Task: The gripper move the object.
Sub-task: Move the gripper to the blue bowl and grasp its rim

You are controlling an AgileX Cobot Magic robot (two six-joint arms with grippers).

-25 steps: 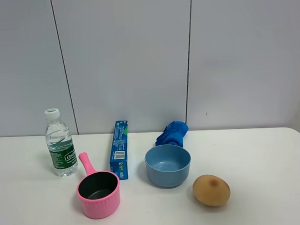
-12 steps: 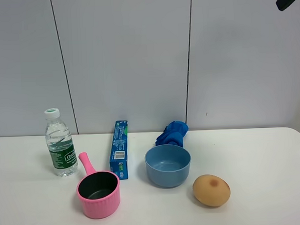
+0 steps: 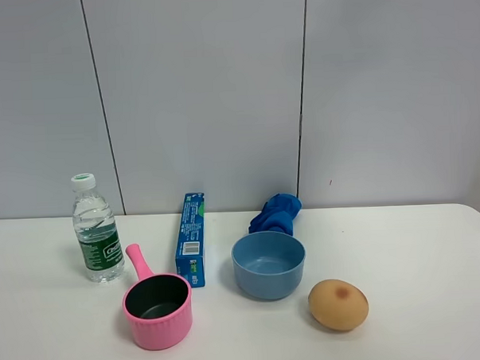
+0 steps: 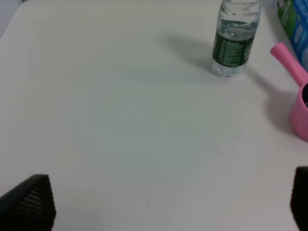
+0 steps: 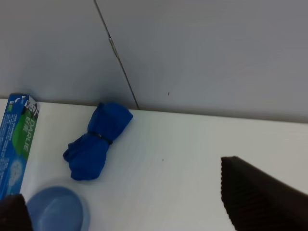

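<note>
- The left gripper [image 4: 163,204] hangs over the bare white table [image 3: 418,252], jaws spread wide with nothing between them; the water bottle [image 3: 95,230] and pink saucepan [image 3: 158,309] stand well ahead of it
- The right gripper [image 5: 134,202] gapes empty too, above the rolled blue cloth [image 3: 276,213] and blue bowl [image 3: 268,264]
- The long blue box [image 3: 191,239] between saucepan and bowl reads "DARLIE" in white, and carries a barcode patch
- The bottle's green label has white writing too small to read
- Which object is meant I cannot tell; all sit untouched on the table, the brown egg-shaped thing [image 3: 338,304] just beside the bowl
</note>
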